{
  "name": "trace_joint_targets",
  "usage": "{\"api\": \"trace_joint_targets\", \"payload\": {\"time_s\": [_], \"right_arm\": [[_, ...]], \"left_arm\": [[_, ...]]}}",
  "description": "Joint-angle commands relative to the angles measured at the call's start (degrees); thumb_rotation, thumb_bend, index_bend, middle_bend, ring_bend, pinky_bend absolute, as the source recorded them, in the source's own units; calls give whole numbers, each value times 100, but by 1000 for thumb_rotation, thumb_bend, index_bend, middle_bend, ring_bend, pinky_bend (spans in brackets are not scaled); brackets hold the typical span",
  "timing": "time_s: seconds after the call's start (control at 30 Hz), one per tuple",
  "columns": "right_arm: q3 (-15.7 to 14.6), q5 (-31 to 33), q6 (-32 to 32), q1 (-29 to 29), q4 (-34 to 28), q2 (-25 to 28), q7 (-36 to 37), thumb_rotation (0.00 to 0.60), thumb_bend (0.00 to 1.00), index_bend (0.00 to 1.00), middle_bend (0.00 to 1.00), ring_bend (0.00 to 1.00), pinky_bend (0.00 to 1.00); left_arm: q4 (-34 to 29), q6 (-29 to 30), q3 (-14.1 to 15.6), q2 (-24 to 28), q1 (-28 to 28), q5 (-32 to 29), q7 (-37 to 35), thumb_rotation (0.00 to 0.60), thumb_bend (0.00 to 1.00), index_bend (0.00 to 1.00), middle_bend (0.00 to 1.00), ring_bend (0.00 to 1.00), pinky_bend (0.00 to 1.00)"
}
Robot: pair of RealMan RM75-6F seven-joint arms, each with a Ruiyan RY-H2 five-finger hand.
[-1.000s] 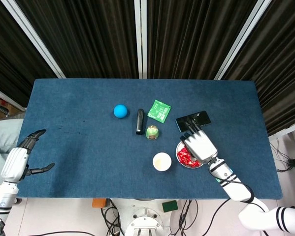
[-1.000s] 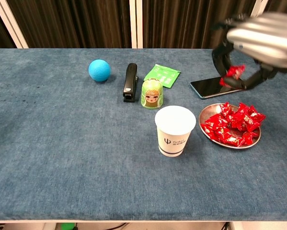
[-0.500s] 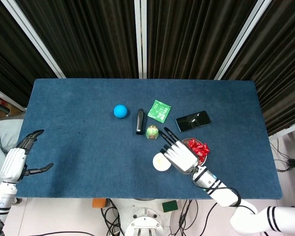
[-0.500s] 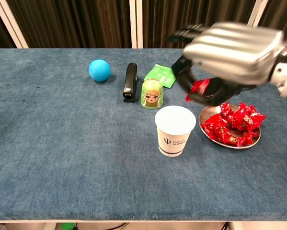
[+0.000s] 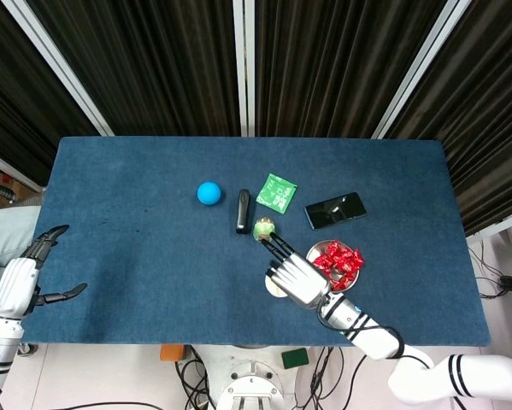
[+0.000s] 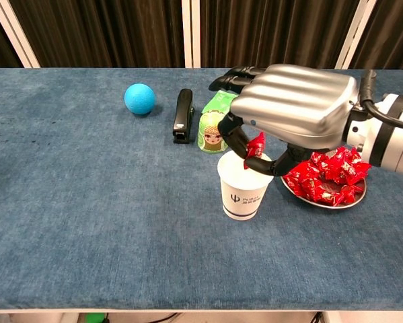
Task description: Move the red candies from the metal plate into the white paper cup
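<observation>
My right hand [image 6: 292, 108] hovers directly over the white paper cup [image 6: 244, 188], pinching one red candy [image 6: 255, 149] just above the cup's rim. From the head view the right hand [image 5: 294, 273] covers most of the cup [image 5: 273, 286]. Just right of the cup, the metal plate [image 6: 354, 199] holds a heap of red candies [image 6: 329, 175], which also shows from above as red candies [image 5: 339, 259]. My left hand [image 5: 20, 282] hangs open off the table's left edge, far from everything.
Behind the cup stand a green doll figure [image 6: 212, 132], a black stapler [image 6: 183, 114], a green packet [image 6: 221, 103] and a blue ball [image 6: 139, 98]. A black phone [image 5: 335, 209] lies behind the plate.
My right hand carried the pinched candy left from above the plate and lowered it over the cup. The left hand drifted slightly left.
</observation>
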Motion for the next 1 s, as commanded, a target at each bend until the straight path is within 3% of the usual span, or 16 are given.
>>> {"api": "trace_joint_targets", "payload": {"time_s": [0.03,0.4,0.6,0.77,1.0], "right_arm": [[-5,-26,-6,13,0,11,47,600,396,461,377,2,0],[-20,-287,461,-222,-97,379,429,600,381,426,316,0,0],[45,397,522,-481,53,867,677,600,363,361,87,0,0],[16,1121,257,-540,257,1026,636,600,349,290,22,0,0],[-79,1399,92,-590,517,1001,817,600,352,284,16,0,0]], "left_arm": [[9,-1,2,-1,6,-5,-12,600,93,106,119,120,245],[15,-12,12,-24,-1,29,-5,600,93,106,119,120,245],[6,-35,23,-23,-14,53,9,600,94,110,119,120,246],[-9,-100,31,-58,-54,69,40,600,93,115,118,120,246],[-24,-162,55,-48,-79,75,83,600,93,116,117,120,247]]}}
